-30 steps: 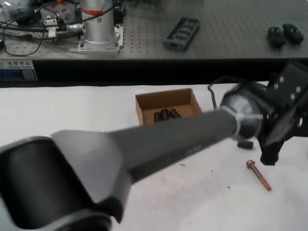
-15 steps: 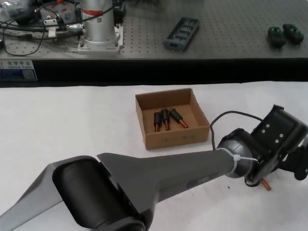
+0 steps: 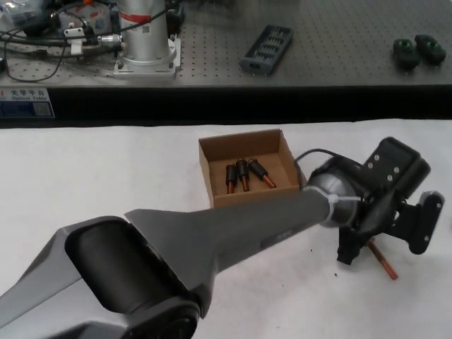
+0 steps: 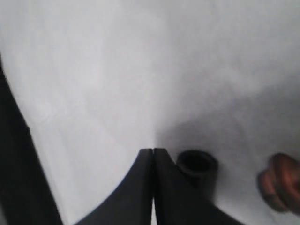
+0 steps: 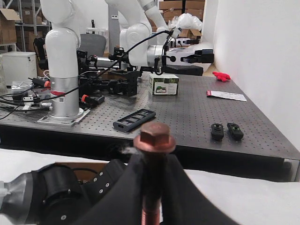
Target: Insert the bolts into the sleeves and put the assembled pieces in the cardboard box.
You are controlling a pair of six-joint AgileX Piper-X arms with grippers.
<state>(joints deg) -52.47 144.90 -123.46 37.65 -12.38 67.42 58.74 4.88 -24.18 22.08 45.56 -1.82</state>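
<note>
My left arm stretches across the high view, and its gripper [image 3: 347, 254] hangs low over the white cloth to the right of the cardboard box [image 3: 256, 202]. Its fingertips [image 4: 145, 161] are shut together with nothing between them. A black sleeve [image 4: 197, 164] stands just beside them. A copper bolt [image 3: 382, 259] lies on the cloth close by, and its head [image 4: 281, 187] is in the left wrist view. Three assembled pieces [image 3: 244, 174] lie in the box. My right gripper [image 5: 152, 164] is shut on a copper bolt [image 5: 154, 137] held upright, head up.
Behind the cloth runs a dark perforated bench with a black rack [image 3: 267, 48], a silver post [image 3: 145, 35] with cables, and two small black and green parts [image 3: 418, 51]. The left arm's wrist [image 5: 56, 197] sits to the left of the right gripper.
The left arm's wrist has swung back from the front right toward the box. The bolt on the cloth, mostly covered half a second ago, shows its shaft again.
</note>
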